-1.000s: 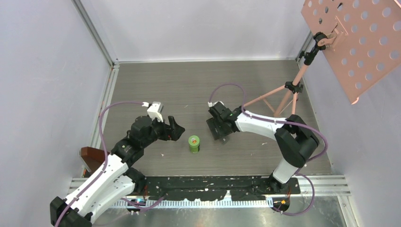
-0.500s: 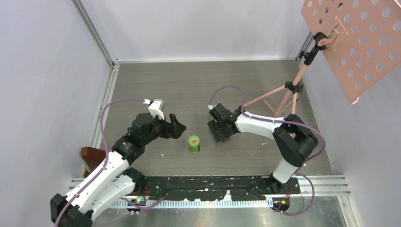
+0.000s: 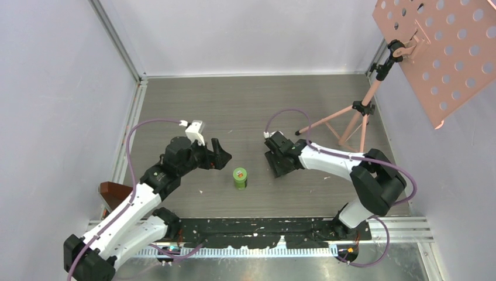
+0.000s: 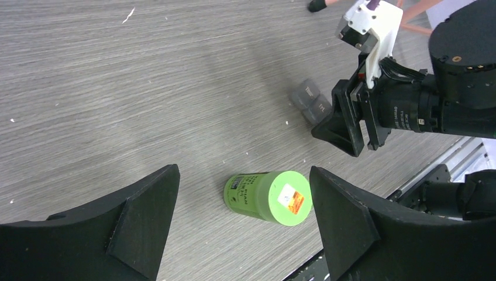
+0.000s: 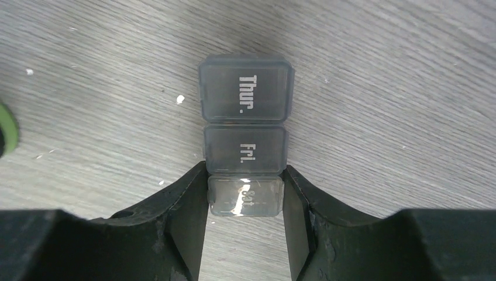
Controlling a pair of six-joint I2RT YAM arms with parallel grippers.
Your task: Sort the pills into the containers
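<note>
Right end effector (image 5: pixel 245 196) angled low, clamped on translucent grey plastic day-labelled pill case (image 5: pixel 245 137). Left end effector (image 4: pixel 243 228) spread wide, empty, straddling smooth green cylindrical bottle (image 4: pixel 268 197).

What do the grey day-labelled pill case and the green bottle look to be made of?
Pill case: probably translucent smoky-grey plastic, glossy; the wood-grain table shows faintly through its lids, a glare spot sits on the "Sat." lid, and the lettering is printed white. Green bottle: seemingly opaque moulded plastic, with an even lime colour, a soft satin sheen, a printed side label and a white-and-orange sticker on top.
</note>
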